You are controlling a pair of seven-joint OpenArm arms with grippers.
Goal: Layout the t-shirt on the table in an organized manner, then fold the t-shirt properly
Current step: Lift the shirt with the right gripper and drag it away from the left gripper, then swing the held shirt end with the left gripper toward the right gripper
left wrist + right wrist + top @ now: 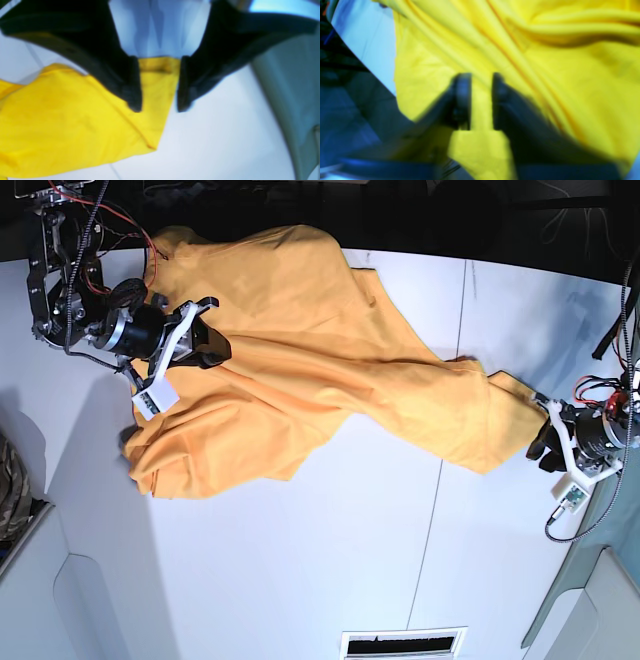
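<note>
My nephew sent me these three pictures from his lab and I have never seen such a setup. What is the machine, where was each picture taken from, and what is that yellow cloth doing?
It is a robot with two arms working over a white table. The wide picture looks down from overhead; the other two come from cameras mounted on each wrist, looking past the black pincers.

The yellow cloth is a t-shirt, lying crumpled and stretched between the arms. The left tool, at the right of the overhead picture, has a corner of the shirt between its fingers, with a gap still showing. The right tool, at the overhead picture's left, is above the fabric with its fingers still apart. Both wrist pictures are blurred.
</note>
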